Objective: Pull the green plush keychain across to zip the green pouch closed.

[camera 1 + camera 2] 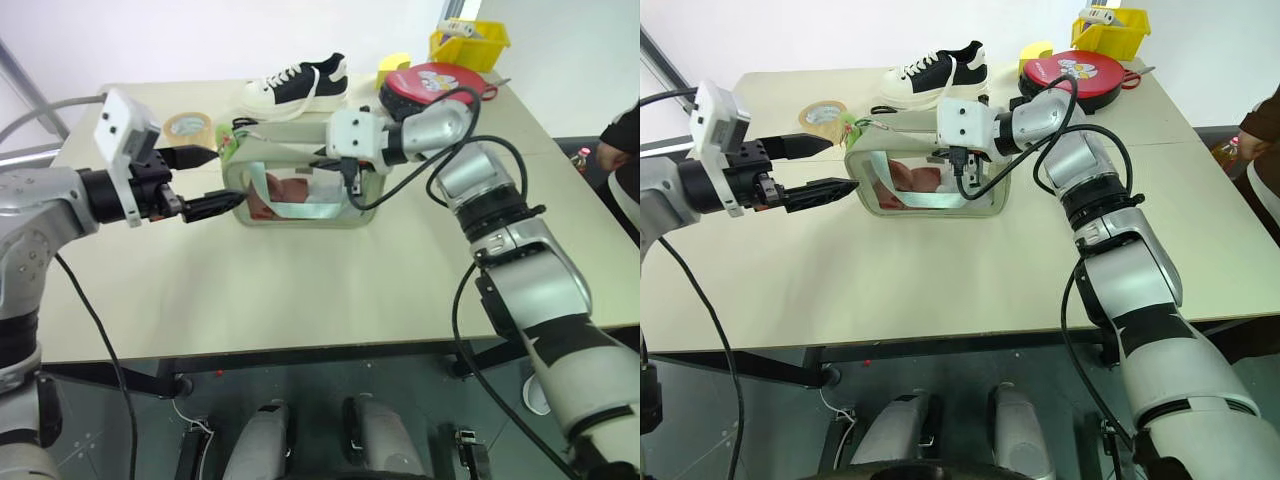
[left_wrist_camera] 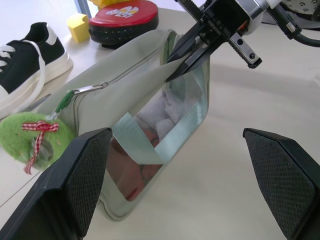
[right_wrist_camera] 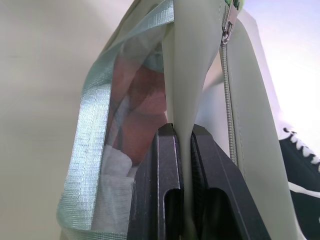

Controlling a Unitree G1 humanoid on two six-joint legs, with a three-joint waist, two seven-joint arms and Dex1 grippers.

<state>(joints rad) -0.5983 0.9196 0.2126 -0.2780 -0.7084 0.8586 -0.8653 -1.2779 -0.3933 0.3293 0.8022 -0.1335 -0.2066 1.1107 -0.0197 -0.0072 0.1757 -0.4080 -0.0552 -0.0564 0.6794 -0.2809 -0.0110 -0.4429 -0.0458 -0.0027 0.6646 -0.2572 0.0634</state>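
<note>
Green pouch (image 1: 300,190) sits mid-table, just in front of the sneaker (image 1: 297,84).
Right gripper (image 2: 186,60) pinches its top edge; left gripper (image 1: 205,180) hangs released near the green plush keychain (image 2: 27,140).

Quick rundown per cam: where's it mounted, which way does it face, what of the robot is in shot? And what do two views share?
Head stereo pair: on the head, looking forward and down at the table; both arms show, open left gripper beside the pouch.
Left wrist: looks along its own fingers at the pouch and keychain; right gripper shows too.
Right wrist: its fingers are shut on the pouch's edge.
Shared: both wrist views show the pouch and the shoe.
</note>
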